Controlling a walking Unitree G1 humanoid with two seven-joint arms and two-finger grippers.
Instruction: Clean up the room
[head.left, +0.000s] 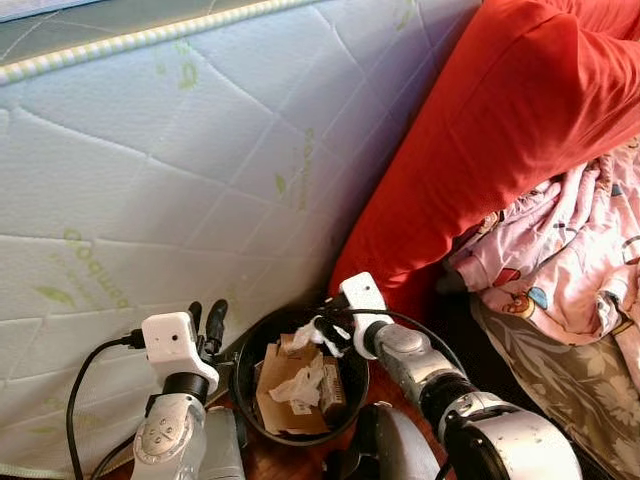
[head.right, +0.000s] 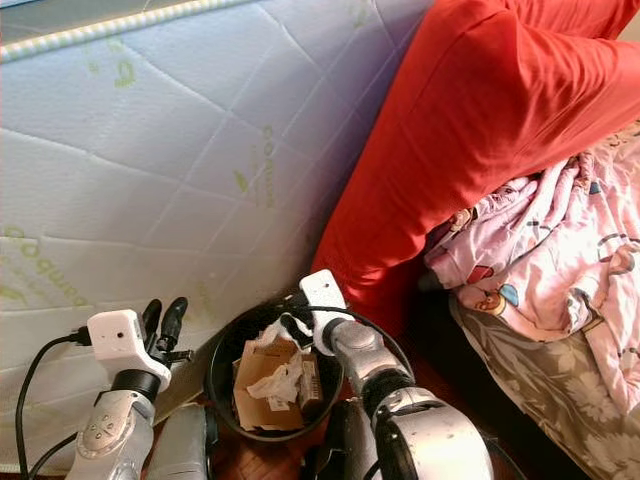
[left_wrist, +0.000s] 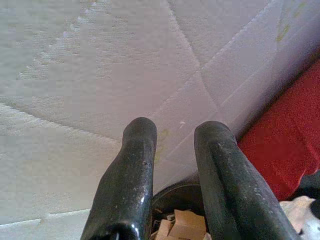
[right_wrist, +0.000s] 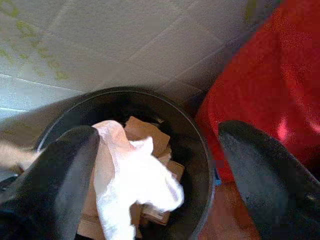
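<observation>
Tissue (right_wrist: 131, 182) hangs over the black bin (head.left: 245, 395) by the right gripper (head.left: 330, 328), whose fingers are spread wide. Left gripper (head.left: 207, 322) waits beside the bin, fingers apart

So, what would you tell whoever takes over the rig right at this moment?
Right gripper: over the black trash bin, fingers wide open, with a white crumpled tissue between them, against one finger; whether it has dropped free cannot be told.
Left gripper: raised beside the bin, open and empty, facing the quilted mattress.
Bin: on the floor between the mattress and the red bedding; it holds cardboard scraps and paper.
Done: some trash is in the bin.
Left: confirm the tissue lands inside, pull the right arm back, then probably deal with the pink patterned blanket.
</observation>
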